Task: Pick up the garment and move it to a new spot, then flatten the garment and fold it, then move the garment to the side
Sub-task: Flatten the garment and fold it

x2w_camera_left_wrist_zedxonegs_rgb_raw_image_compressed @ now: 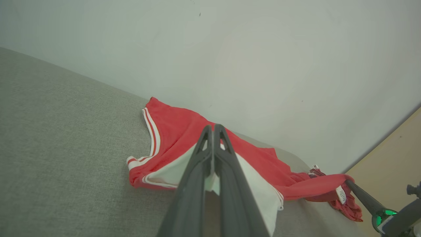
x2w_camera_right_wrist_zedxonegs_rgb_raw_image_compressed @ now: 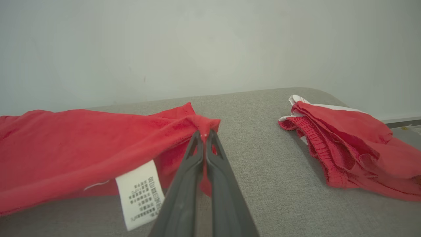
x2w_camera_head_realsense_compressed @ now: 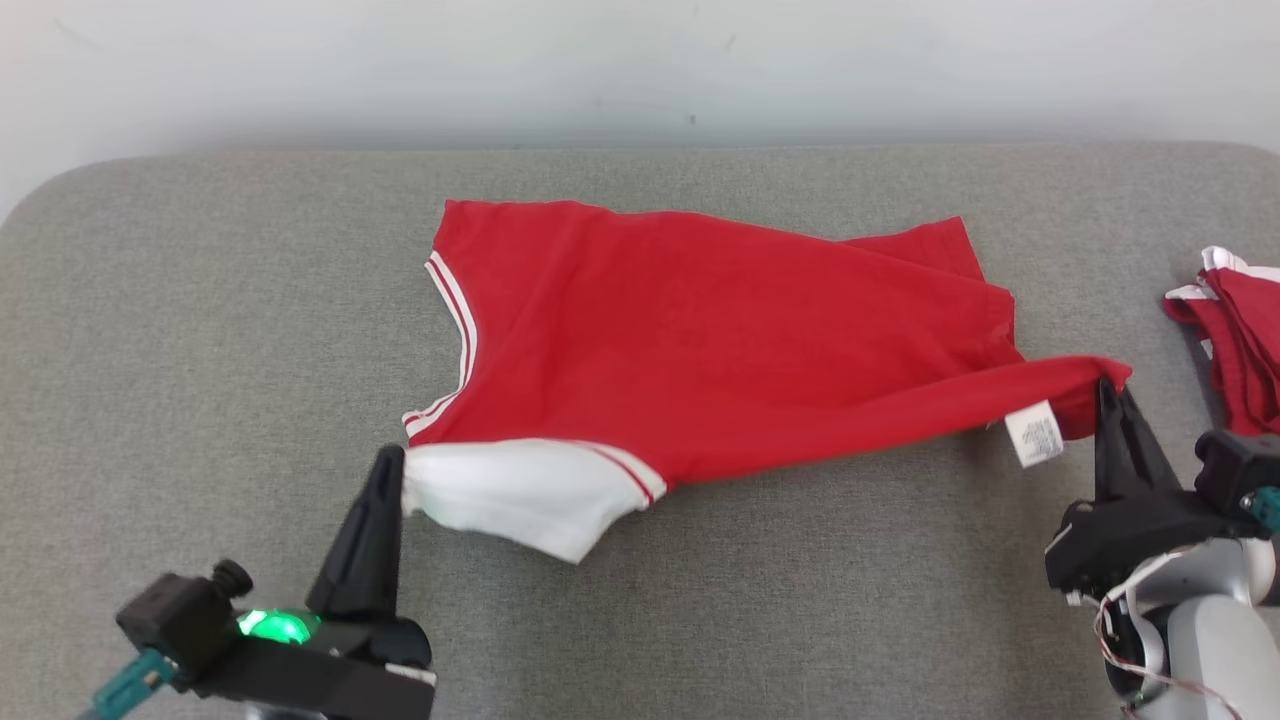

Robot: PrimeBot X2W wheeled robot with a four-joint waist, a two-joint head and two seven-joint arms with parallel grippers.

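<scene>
T-shirt (x2w_camera_head_realsense_compressed: 700,330): red body, white sleeve (x2w_camera_head_realsense_compressed: 500,490), trim (x2w_camera_head_realsense_compressed: 462,320) striped white and red. Care label (x2w_camera_head_realsense_compressed: 1035,435) white, dark print. Worktop (x2w_camera_head_realsense_compressed: 200,300) grey woven fabric. Other garment (x2w_camera_head_realsense_compressed: 1240,340) red with white edges. My left pincer (x2w_camera_head_realsense_compressed: 390,458) and right pincer (x2w_camera_head_realsense_compressed: 1106,388) black; wrist light (x2w_camera_head_realsense_compressed: 275,627) green.

The left gripper (x2w_camera_head_realsense_compressed: 390,462) rises from the lower left, its fingers pointing up and slightly right, jaws pressed together on the white sleeve of the garment (x2w_camera_head_realsense_compressed: 700,330). A green light (x2w_camera_head_realsense_compressed: 275,626) glows at its base. The right gripper (x2w_camera_head_realsense_compressed: 1108,388) stands at the lower right, leaning slightly left, jaws clamped on a red corner, above its pale forearm (x2w_camera_head_realsense_compressed: 1195,640).
</scene>
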